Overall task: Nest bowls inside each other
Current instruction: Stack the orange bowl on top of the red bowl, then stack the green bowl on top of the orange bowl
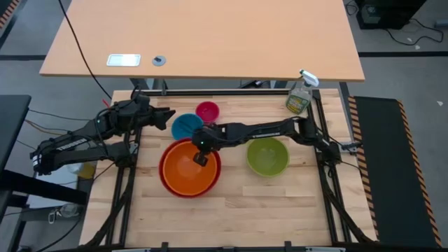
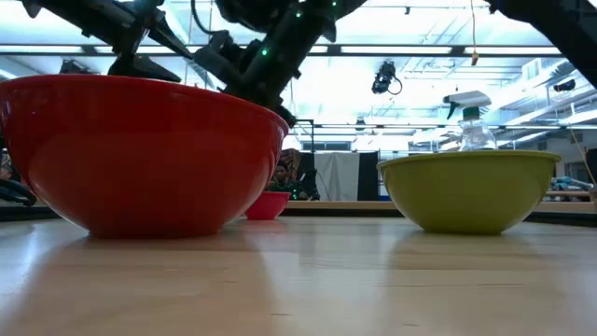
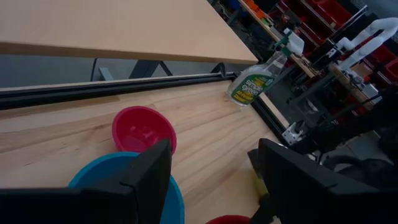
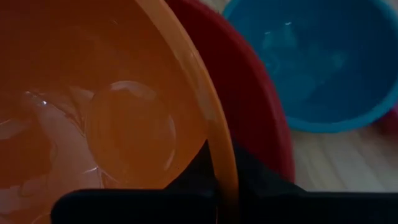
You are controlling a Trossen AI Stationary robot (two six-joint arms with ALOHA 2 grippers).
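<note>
The orange bowl [image 1: 185, 166] lies inside the red bowl [image 1: 168, 183] at the table's middle left. My right gripper [image 1: 201, 158] reaches over from the right and is shut on the orange bowl's far right rim. The blue bowl [image 1: 186, 126] stands just beyond them, the small magenta-pink bowl [image 1: 207, 110] behind it, and the lime green bowl [image 1: 267, 156] to the right, each on its base. My left gripper [image 1: 166, 116] hangs open, left of the blue bowl and above the table, touching nothing. My right gripper pinches the orange bowl's rim [image 4: 214, 134] on its far right side, one finger inside the bowl and one outside, between the orange wall and the red bowl's wall [image 4: 255, 118]. The fingers slant down from the table's right. The orange bowl sits within the red one.
A clear spray bottle [image 1: 299, 94] stands at the table's far right corner. A light wooden desk [image 1: 203, 35] runs beyond the far edge. Bare wood lies along the near side of the table [image 1: 238, 217].
</note>
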